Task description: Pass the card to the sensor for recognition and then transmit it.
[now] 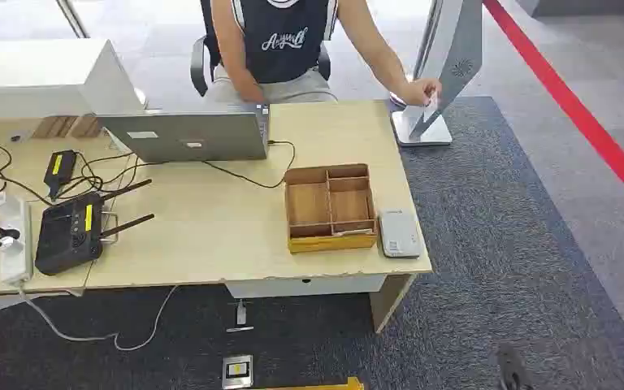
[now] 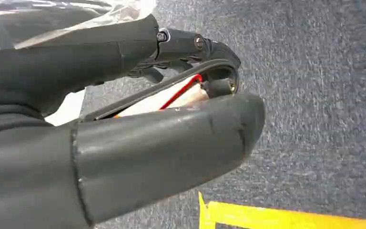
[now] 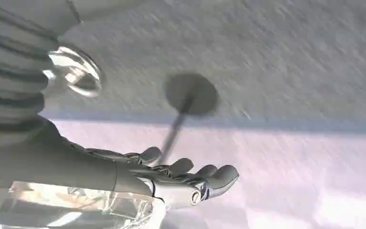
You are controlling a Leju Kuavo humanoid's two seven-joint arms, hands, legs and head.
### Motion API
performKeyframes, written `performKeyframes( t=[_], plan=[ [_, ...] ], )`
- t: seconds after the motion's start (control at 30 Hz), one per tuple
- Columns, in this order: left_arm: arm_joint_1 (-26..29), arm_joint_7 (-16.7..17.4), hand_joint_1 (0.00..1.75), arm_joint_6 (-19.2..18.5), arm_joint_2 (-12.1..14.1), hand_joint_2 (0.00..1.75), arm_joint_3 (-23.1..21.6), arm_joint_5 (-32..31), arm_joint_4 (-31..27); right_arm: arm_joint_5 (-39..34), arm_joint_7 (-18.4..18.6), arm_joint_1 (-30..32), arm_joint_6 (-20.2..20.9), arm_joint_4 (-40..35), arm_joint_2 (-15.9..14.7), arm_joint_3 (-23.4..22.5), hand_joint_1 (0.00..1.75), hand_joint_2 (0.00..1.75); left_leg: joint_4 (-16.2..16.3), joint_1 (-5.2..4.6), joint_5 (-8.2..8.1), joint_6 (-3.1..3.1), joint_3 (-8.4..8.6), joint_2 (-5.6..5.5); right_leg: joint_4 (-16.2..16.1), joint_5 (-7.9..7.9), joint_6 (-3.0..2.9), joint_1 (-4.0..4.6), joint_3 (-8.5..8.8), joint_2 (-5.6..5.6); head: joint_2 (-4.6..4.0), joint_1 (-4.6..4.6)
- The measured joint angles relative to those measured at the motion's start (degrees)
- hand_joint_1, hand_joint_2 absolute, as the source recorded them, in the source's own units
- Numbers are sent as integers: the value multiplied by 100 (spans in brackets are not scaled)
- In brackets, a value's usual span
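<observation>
Grey carpet (image 2: pixel 314 95) lies beyond the left hand (image 2: pixel 138 119) — fingers curled, nothing plainly held; right hand (image 3: pixel 171 176) released, fingers apart.

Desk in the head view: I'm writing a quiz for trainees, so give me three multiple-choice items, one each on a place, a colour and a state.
1. Where does the small white device lie?
A. On the laptop
B. Beside the wooden box, near the desk corner
C. Inside the wooden box

2. What colour is the router?
A. Black
B. White
C. Red

3. How is the laptop?
A. Closed flat
B. Lying on the floor
C. Open, lid up

Answers:
1 B: it lies flat on the desk by the box's side.
2 A: its body and antennas are black.
3 C: the lid stands upright with its back to the camera.
</observation>
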Motion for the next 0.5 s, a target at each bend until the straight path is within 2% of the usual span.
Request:
performKeyframes(
  t=[0.17,0.3,0.5],
  plan=[
    [5,48,0,0,-33,0,-50,26,2,-54,402,-602,418,-468,-413,492,0,175,0,0,3,-1,0,-4,1,3,2,0,1,-2,0,-4],
    [8,48,0,0,-33,0,-57,88,2,-230,499,-862,519,-866,-619,950,0,175,0,0,3,-2,-11,-5,4,3,3,0,0,-2,0,-4],
    [-2,0,0,22,-81,0,-77,166,2,-455,805,-1467,595,-1564,-811,2021,0,175,-1,0,6,-2,-16,-2,7,7,2,-1,-8,0,0,-2]
  ],
)
